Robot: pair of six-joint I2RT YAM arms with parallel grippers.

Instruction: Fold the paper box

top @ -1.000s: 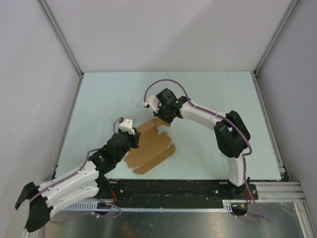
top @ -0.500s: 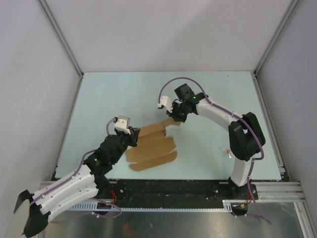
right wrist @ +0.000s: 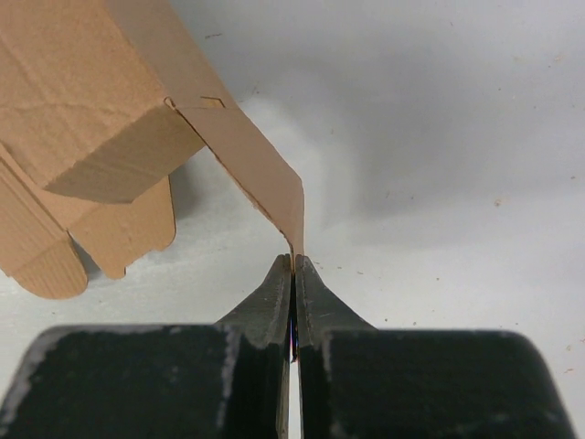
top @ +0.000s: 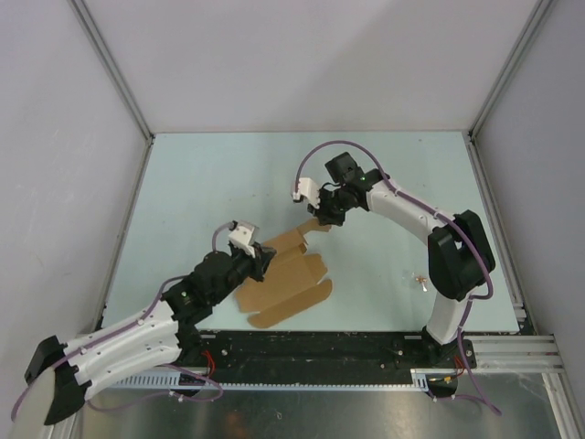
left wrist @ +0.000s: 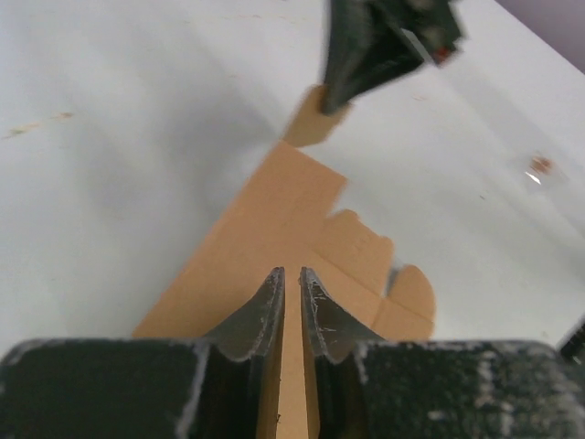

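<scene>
The right claw grips the paper box [top: 292,279] near the middle of the table [top: 201,183].
The right gripper [right wrist: 292,267] is fully closed on a flap tip; the left gripper [left wrist: 292,288], nearly closed, holds nothing.

there is one paper box [top: 288,276], one left tool [top: 266,262], one right tool [top: 322,220] and one table [top: 219,174].
</scene>
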